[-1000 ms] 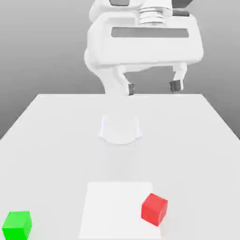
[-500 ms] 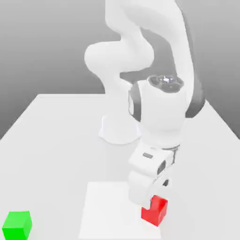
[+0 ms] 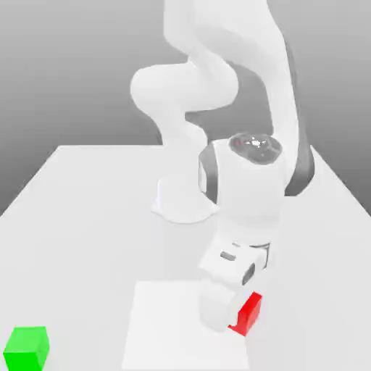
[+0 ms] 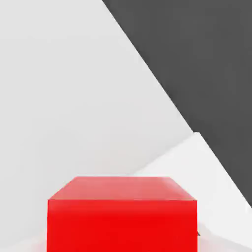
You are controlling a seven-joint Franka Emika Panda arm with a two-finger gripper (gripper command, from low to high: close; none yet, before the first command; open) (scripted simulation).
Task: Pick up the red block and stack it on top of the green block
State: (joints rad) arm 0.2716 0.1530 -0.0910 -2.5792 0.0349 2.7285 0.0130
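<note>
**Arm lowered over the red block at the bench's near edge**

The white Panda arm (image 3: 246, 196) is bent down toward the near part of the white bench (image 3: 87, 217), with its hand low over the red block (image 3: 248, 314). In the exterior view the hand's white body covers most of the block, so that only one red face and a corner show past the hand, on the exterior view's right. The block rests on a paler square patch (image 3: 163, 326) marked on the bench, near that patch's right edge in the exterior view.

The claw (image 3: 226, 319) is down at the block's level, but the hand hides its fingertips, so I cannot tell whether it is spread, pressed together, or pinching the block.

In the hand view the red block (image 4: 122, 214) sits very close to the camera, showing its top face and one side face, with the bench (image 4: 64, 98) around it and the paler patch (image 4: 197, 167) beside it. Beyond the bench edge lies a dark ground (image 4: 206, 64).

The green block (image 3: 26, 348) stands on the bench at the near corner on the exterior view's left, well apart from the red block and from the arm, with nothing on top of it. The arm's round base (image 3: 181, 199) stands farther back, near the middle of the bench.
</note>
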